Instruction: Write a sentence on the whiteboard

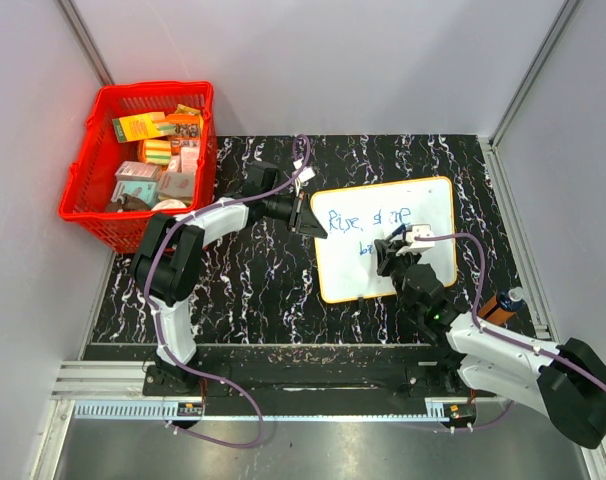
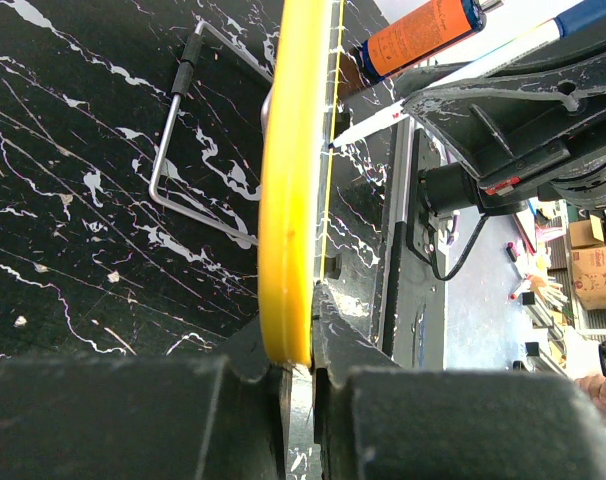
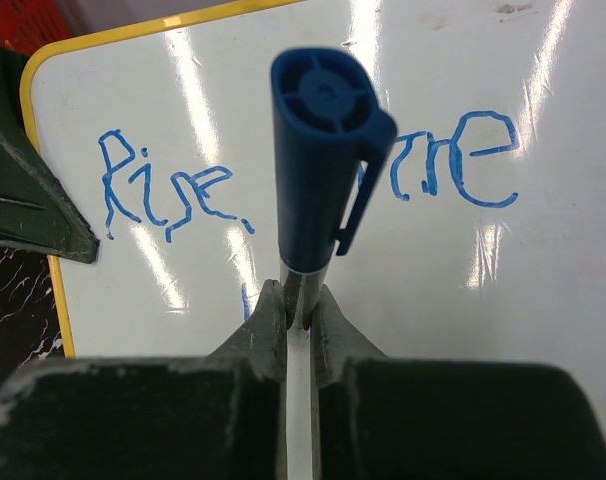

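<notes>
left gripper [image 1: 315, 228] clamped on whiteboard [image 1: 343, 270] left rim, right gripper [image 1: 387, 252] pinching blue marker [image 3: 323, 170] over the sentence [image 3: 168, 190]

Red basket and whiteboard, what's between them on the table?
In the top view, only the left arm crosses that marbled tabletop, with the left gripper shut on the whiteboard's rim.

Black, white-veined table top [image 1: 253, 290]. The whiteboard [image 1: 428, 215] stands propped up on its right half, slightly skewed. Left of and beyond the whiteboard, a red basket [image 1: 83, 205] of small boxes stands over the far corner. Off the whiteboard's near-right corner lies an orange cylinder [image 1: 500, 306] with a blue cap. Beside the whiteboard's rim, a bent wire stand [image 2: 168, 150] shows against the veined surface.
</notes>
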You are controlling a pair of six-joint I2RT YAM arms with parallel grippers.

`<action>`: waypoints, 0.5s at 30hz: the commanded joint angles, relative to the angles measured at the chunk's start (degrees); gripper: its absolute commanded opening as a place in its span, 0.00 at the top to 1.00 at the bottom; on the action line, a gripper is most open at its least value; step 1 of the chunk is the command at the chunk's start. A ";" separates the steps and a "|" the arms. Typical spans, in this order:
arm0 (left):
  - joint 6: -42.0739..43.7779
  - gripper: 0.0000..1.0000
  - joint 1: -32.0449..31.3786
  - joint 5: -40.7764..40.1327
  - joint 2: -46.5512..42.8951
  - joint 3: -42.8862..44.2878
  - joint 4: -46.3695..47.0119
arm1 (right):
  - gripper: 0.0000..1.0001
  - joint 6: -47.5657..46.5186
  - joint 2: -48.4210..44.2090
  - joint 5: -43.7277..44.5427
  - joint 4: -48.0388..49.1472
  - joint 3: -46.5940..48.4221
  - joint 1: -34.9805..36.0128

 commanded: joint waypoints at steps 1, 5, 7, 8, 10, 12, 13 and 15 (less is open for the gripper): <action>12.10 1.00 -2.69 -7.71 2.27 -2.28 -3.30 | 1.00 0.12 0.41 0.41 -1.60 -0.33 -0.18; 12.10 1.00 -2.69 -7.63 2.27 -2.28 -3.21 | 1.00 -1.63 1.38 1.20 0.07 0.46 -0.18; 12.10 1.00 -2.69 -7.71 2.27 -2.37 -3.30 | 1.00 -2.25 1.82 1.73 1.04 1.07 -0.27; 12.10 1.00 -2.69 -7.71 2.27 -2.28 -3.21 | 1.00 -2.78 2.08 1.73 1.13 1.42 -0.19; 12.10 1.00 -2.69 -7.71 2.27 -2.37 -3.21 | 1.00 -3.05 2.96 1.99 1.13 2.56 -0.18; 12.10 1.00 -2.69 -7.63 2.27 -2.37 -3.30 | 1.00 -3.75 3.84 2.34 1.74 3.10 -0.19; 12.10 1.00 -2.69 -7.63 2.27 -2.28 -3.21 | 1.00 -3.84 4.19 2.78 1.92 3.45 -0.18; 12.10 1.00 -2.69 -7.63 2.27 -2.28 -3.12 | 1.00 -4.63 4.63 3.31 2.27 3.71 -0.19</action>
